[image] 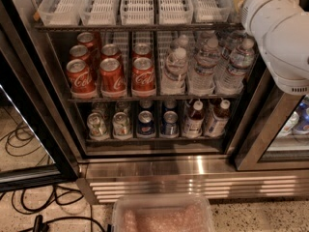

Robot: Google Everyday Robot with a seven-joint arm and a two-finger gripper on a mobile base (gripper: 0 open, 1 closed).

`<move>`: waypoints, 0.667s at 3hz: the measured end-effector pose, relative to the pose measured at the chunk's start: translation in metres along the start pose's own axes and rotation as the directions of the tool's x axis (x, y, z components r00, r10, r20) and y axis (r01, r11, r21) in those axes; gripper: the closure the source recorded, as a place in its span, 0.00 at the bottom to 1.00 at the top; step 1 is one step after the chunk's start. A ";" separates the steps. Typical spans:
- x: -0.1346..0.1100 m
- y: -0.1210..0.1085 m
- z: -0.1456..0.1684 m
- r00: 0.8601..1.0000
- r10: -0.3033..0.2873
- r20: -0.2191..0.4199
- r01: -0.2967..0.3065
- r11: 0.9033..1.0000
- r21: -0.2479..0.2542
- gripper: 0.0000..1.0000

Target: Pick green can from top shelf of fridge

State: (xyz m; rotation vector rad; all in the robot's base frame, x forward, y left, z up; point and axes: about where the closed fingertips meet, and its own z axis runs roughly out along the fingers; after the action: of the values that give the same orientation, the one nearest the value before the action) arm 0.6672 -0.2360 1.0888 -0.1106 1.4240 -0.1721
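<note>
The fridge [193,185] stands open in front of me, with its ribbed steel base grille low in the view. The top shelf [135,27] runs across the top and carries several translucent white slotted trays [137,4]. No green can shows in the trays or anywhere else; it is hidden or out of view. My white arm housing [282,33] fills the upper right corner, in front of the shelf's right end. The gripper itself is out of view beyond the frame's edge.
Red cola cans [112,74] and water bottles [207,64] fill the middle shelf. Small cans [145,122] and white-capped bottles [193,117] stand on the lowest shelf. The black-framed door [29,124] hangs open at left. Cables [29,207] and a clear plastic tub [164,219] lie on the floor.
</note>
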 end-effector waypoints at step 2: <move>-0.055 0.021 -0.008 0.996 0.016 0.088 -0.003 0.990 -0.139 1.00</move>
State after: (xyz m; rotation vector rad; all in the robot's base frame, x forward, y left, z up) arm 0.6524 -0.2052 1.1375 -0.2230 1.3471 -0.0595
